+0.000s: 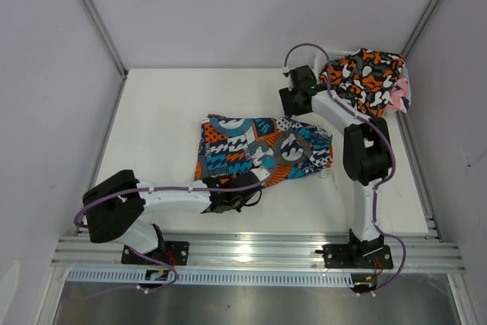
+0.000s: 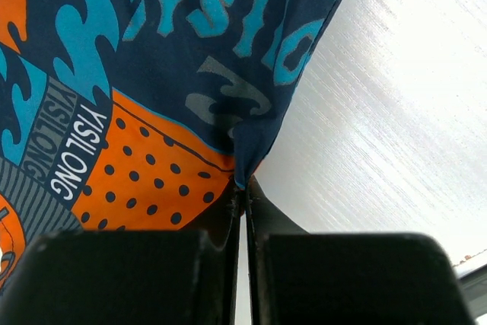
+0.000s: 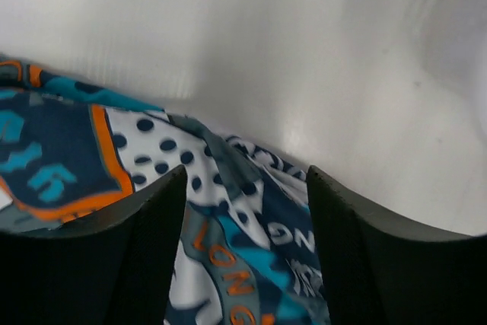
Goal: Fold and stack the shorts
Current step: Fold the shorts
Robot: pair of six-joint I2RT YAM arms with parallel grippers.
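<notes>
On the white table [image 1: 160, 119], the patchwork shorts [image 1: 262, 148] lie spread at centre; the camouflage shorts [image 1: 365, 78] sit heaped far right. The left gripper [image 2: 243, 192] is clenched on the patchwork shorts' near edge. The right gripper [image 3: 245, 180] hangs released over their far edge.

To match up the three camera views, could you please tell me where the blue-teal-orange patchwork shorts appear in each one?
Top external: patchwork shorts spread flat mid-table, between the two arms.
Left wrist: filling the upper left, corner pinched by the shut left fingers.
Right wrist: lower left, under the open right fingers.
Shared landmark: the white table.
</notes>
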